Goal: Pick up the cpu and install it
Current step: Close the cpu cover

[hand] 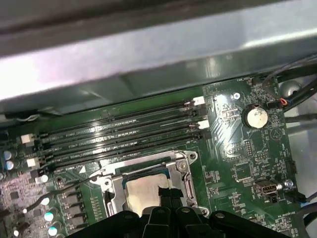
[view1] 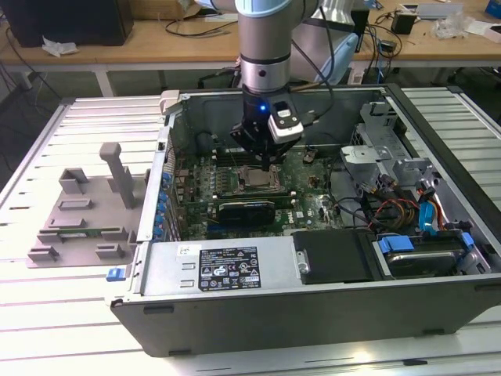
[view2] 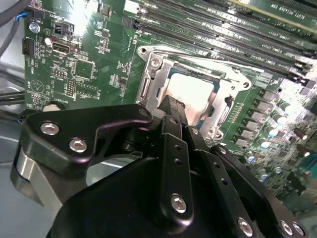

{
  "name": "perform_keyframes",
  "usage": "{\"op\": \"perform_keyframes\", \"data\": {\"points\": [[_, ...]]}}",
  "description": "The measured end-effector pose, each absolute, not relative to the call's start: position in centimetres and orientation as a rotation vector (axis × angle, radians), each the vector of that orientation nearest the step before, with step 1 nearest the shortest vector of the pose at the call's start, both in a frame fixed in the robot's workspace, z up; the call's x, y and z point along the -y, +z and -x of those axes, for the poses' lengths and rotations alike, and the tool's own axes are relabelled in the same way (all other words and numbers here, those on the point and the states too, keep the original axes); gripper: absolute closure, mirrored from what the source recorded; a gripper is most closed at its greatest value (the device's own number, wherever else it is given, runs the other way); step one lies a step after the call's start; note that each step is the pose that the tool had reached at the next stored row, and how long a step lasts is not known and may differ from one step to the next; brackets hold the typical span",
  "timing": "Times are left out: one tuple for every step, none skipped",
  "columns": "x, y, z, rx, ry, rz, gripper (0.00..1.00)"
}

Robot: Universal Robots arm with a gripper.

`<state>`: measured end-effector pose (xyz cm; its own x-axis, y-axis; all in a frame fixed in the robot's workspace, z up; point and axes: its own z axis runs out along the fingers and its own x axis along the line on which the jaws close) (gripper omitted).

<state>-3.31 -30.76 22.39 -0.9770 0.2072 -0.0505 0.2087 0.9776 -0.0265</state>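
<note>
The cpu (view2: 190, 91), a small flat square silver-grey metal-topped chip, is lying in the steel socket (view2: 148, 74) of the green motherboard (view2: 89, 74); the black gripper (view2: 171, 104) is hanging at its edge, fully shut; placement is looking nearly done.

Tight room for your approach
A metal frame (view2: 148, 85) rings the cpu (view2: 190, 94); memory slots (hand: 124, 133) and case wall (hand: 148, 64) flank you.

The arm (view1: 264, 47) is a fat silver-grey tube. Below sits a black wrist with a small blue light (view1: 264, 107), a white-and-grey camera box (view1: 284, 125) at four o'clock, and a matt black gripper (view2: 171, 106) studded with silver screws (view2: 179, 203).
</note>
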Motion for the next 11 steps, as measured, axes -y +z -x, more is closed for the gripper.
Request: {"op": "perform_keyframes", "data": {"points": [[30.83,22.39,3.37,-3.077,-0.049,-0.316,0.89],[30.92,22.39,3.45,-3.078,-0.049,-0.307,0.89],[30.99,22.38,3.51,-3.079,-0.048,-0.300,0.89],[31.09,22.38,3.58,-3.080,-0.048,-0.290,0.89],[31.21,22.37,3.65,-3.081,-0.048,-0.277,0.89],[31.31,22.35,3.68,-3.082,-0.047,-0.261,0.89],[31.36,22.32,3.70,-3.085,-0.046,-0.224,0.89],[31.39,22.28,3.69,-3.088,-0.045,-0.166,0.89],[31.40,22.25,3.69,-3.089,-0.044,-0.128,0.89],[31.41,22.24,3.70,-3.090,-0.044,-0.104,0.89],[31.41,22.23,3.75,-3.090,-0.045,-0.086,0.89]]}}
